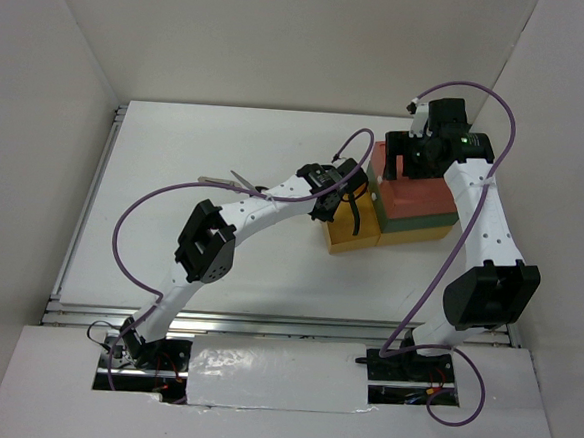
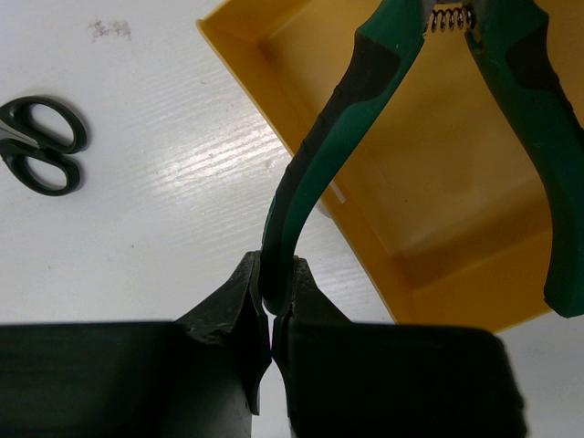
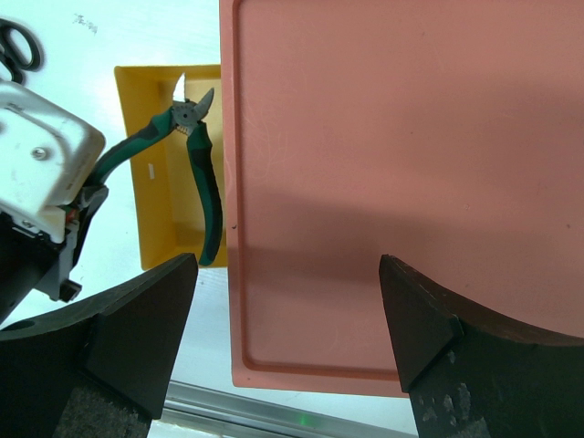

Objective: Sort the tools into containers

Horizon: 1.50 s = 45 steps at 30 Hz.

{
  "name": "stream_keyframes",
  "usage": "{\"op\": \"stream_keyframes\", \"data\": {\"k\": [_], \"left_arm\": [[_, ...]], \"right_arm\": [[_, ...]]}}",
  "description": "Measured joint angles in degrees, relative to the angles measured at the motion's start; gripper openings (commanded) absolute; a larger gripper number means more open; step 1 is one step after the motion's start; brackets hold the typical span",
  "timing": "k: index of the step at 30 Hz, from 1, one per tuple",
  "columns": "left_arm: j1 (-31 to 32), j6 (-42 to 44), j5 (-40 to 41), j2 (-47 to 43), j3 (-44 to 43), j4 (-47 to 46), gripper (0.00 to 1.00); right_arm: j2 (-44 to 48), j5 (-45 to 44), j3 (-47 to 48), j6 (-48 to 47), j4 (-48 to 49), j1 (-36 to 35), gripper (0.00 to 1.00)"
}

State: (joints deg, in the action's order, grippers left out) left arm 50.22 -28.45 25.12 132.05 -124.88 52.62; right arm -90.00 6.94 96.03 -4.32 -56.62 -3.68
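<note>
The left fingers are clamped on the tip of one dark green handle of the pliers, which hang over the open yellow drawer at the bottom of the stack. Whether the nose touches the drawer floor cannot be told. The right fingers stand wide apart above the red box on top, holding nothing. The scissors lie flat on the bench, well apart from the drawer. The pliers look stiff and fairly heavy for their size, with most of the weight likely in the steel head. Held by one handle end only, they will probably tend to swing or twist about the grip. The handle sleeves look rubbery and should give good friction, while the bare head would be slick. A spring keeps the handles splayed, so pinching both at once would fight it. A hold nearer the pivot would seem steadier, but for a short drop into the drawer the present grip looks adequate.
</note>
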Motion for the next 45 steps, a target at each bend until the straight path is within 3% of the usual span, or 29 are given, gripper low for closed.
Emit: {"op": "stream_keyframes", "data": {"k": [18,30,36,45], "left_arm": [[-0.39,0.07,-2.21,-0.04,0.59,-1.4,0.08],[-7.76,0.11,-9.05,-19.45,11.67,-7.52,0.09],[-7.61,1.2,-11.76,-29.46,17.92,-10.1,0.11],[-7.26,1.29,-14.51,-31.63,20.52,-12.02,0.11]], "right_arm": [[1.11,3.48,-0.02,-0.02,0.02,0.87,0.89],[4.31,18.21,4.98,0.63,0.0,2.08,0.91],[3.65,26.88,8.63,3.72,0.11,0.48,0.9],[-1.46,35.3,8.44,8.24,1.29,-4.87,0.74]]}}
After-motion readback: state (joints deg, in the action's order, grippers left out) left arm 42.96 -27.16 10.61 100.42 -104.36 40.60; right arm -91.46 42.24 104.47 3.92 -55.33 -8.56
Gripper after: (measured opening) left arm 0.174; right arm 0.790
